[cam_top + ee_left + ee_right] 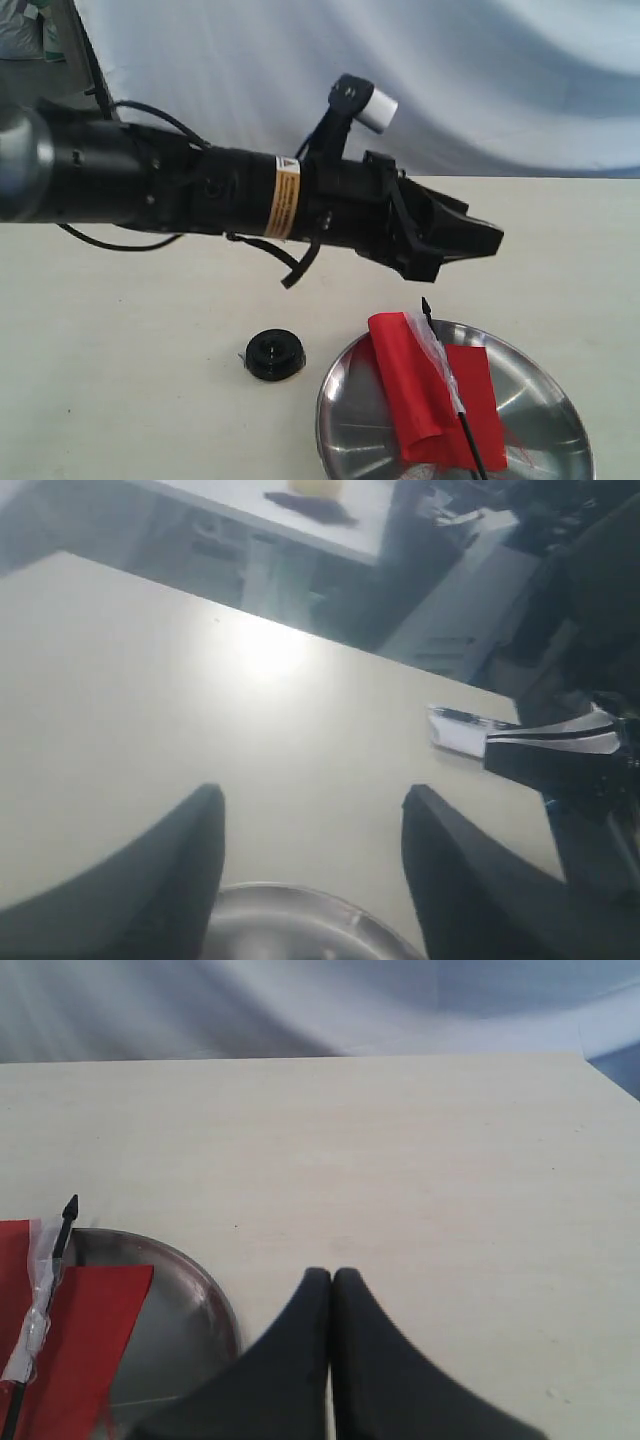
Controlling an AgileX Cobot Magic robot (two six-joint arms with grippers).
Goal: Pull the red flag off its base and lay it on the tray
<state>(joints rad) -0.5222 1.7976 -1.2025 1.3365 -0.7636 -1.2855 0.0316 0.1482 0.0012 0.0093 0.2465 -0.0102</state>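
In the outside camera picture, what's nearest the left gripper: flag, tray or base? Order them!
1. red flag and tray, just below the left gripper; the flag lies in the tray, too close to call.
2. base, farthest, on the table left of the tray.

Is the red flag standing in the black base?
No, the red flag lies on the tray, and the base sits apart on the table with nothing in it.
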